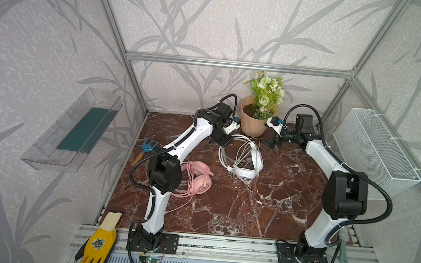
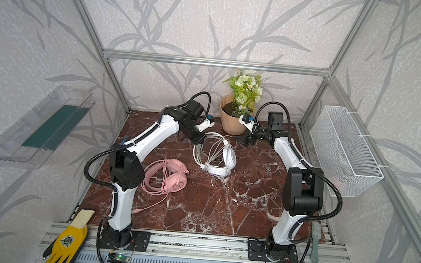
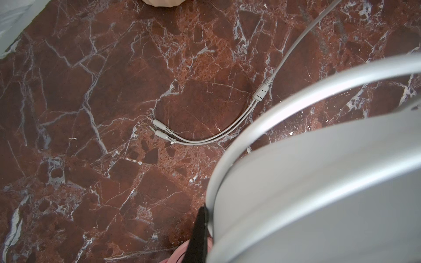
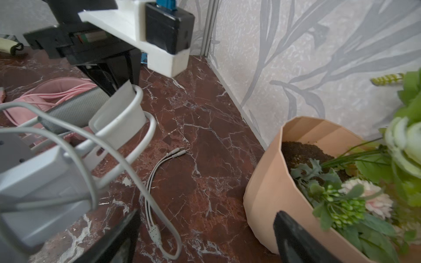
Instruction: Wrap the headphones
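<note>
The white headphones (image 1: pixel 249 164) (image 2: pixel 223 162) are held up above the middle back of the marble table, their cable looped round the headband. My left gripper (image 1: pixel 225 143) (image 2: pixel 199 143) is shut on the white headband (image 3: pixel 296 182) (image 4: pixel 118 113); one dark fingertip (image 3: pixel 201 214) presses against it. The cable's free end with its two plugs (image 3: pixel 164 133) (image 4: pixel 180 152) lies loose on the table. My right gripper (image 1: pixel 268 142) (image 2: pixel 242 140) (image 4: pixel 207 216) is open beside the headphones, with nothing between its fingers. The pink headphones (image 1: pixel 200 178) (image 2: pixel 174 177) lie by the left arm.
A beige flower pot (image 1: pixel 250 125) (image 4: pixel 273 182) stands close behind my right gripper. A blue garden fork (image 1: pixel 147 146) lies at the left edge and a yellow glove (image 1: pixel 98 242) at the front left. A white mesh basket (image 1: pixel 374 151) hangs on the right wall and a clear tray (image 1: pixel 74 130) on the left.
</note>
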